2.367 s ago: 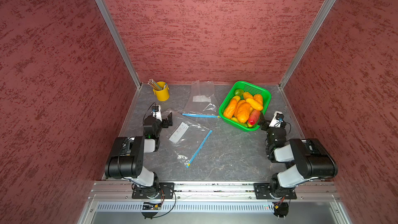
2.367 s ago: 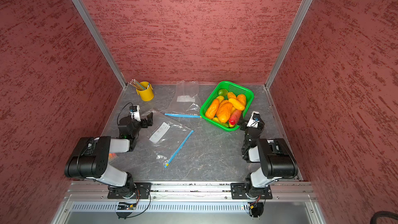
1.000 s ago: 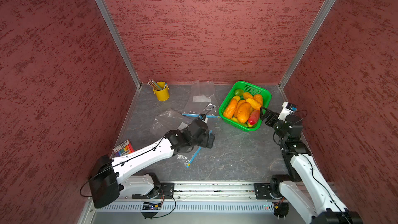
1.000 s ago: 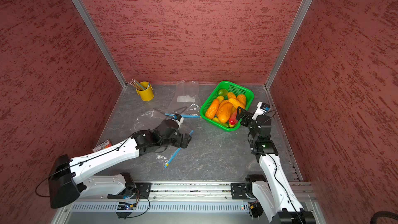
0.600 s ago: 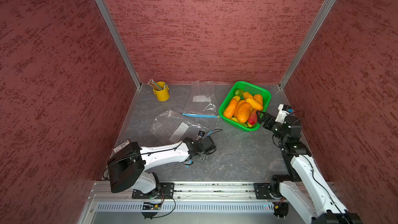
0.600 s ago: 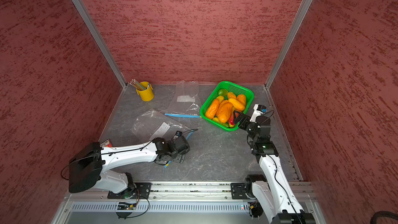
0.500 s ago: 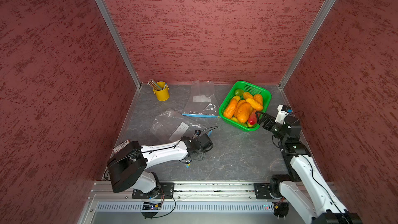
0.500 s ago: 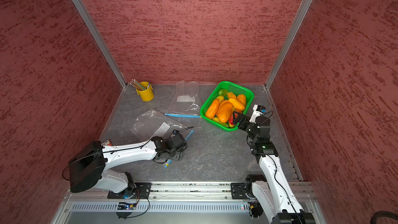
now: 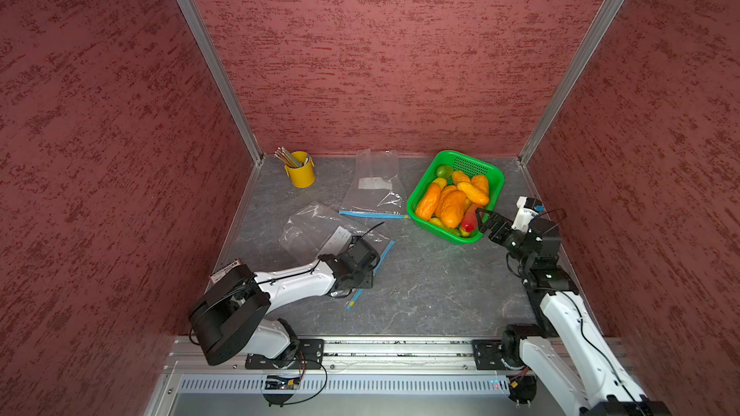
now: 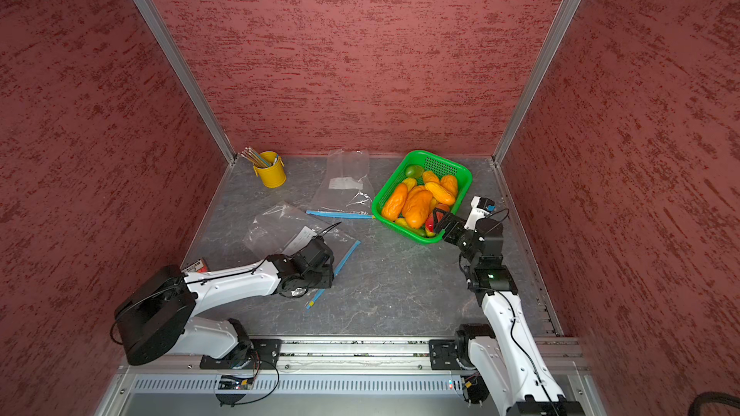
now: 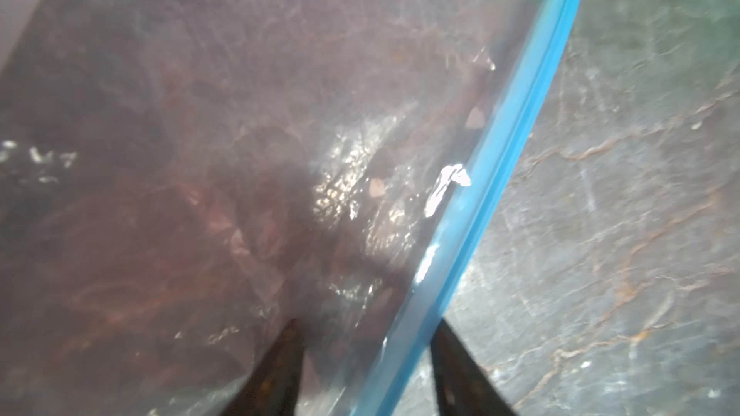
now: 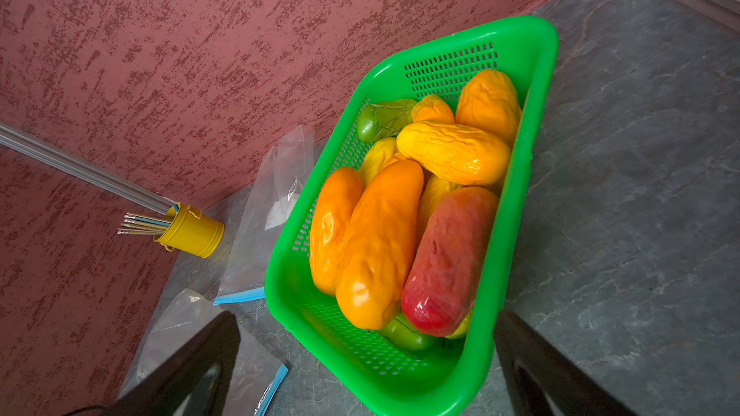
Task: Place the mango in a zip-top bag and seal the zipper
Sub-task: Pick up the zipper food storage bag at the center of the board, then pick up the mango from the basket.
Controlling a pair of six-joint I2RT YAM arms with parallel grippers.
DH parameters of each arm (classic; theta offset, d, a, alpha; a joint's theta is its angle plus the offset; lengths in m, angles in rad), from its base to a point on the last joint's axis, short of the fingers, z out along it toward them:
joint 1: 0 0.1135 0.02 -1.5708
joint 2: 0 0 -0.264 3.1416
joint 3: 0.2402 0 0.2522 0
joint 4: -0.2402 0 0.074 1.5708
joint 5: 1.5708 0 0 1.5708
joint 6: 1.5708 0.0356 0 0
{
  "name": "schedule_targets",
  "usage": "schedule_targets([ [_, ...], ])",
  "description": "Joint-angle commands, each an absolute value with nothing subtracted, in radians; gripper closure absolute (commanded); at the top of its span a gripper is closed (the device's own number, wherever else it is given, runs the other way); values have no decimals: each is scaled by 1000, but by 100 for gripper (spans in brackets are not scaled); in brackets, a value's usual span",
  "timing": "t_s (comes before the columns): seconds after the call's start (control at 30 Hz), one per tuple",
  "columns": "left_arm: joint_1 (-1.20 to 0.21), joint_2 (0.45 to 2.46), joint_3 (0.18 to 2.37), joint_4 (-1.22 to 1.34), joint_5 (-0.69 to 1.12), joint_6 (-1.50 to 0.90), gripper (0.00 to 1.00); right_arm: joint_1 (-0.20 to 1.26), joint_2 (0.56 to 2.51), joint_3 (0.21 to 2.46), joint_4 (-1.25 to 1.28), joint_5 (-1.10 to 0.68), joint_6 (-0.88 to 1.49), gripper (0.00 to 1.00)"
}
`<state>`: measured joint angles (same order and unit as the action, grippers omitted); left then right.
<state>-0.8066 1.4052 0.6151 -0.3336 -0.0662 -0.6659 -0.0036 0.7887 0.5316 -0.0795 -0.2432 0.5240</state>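
Note:
A clear zip-top bag with a blue zipper lies flat on the left of the grey floor. My left gripper is low over its near edge. The jaws are partly drawn in but still apart, one fingertip on the plastic and one on the bare floor, with the zipper strip running between them. Several mangoes fill a green basket, most of them orange and one red. My right gripper hangs open just above the basket's near end, beside the red mango.
A second clear bag lies by the back wall, left of the basket. A yellow cup of pencils stands in the back left corner. A small box lies by the left wall. Red walls close in three sides.
My left arm swung back from mid-floor and dropped onto the bag's zipper edge, its jaws narrowing from wide. My right gripper rose slightly at the basket's near end.

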Motion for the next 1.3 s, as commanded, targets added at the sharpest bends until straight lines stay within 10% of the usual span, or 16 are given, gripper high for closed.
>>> schedule_targets([
  [0.0, -779, 1441, 558, -278, 47, -659, 58, 0, 781, 530, -62, -259, 536, 1],
  [0.73, -744, 1246, 704, -480, -20, -573, 100, 177, 1176, 806, -280, -140, 482, 1],
  [1.27, -761, 1203, 1041, -726, -133, -438, 100, 222, 1549, 1109, -409, -6, 440, 4],
])
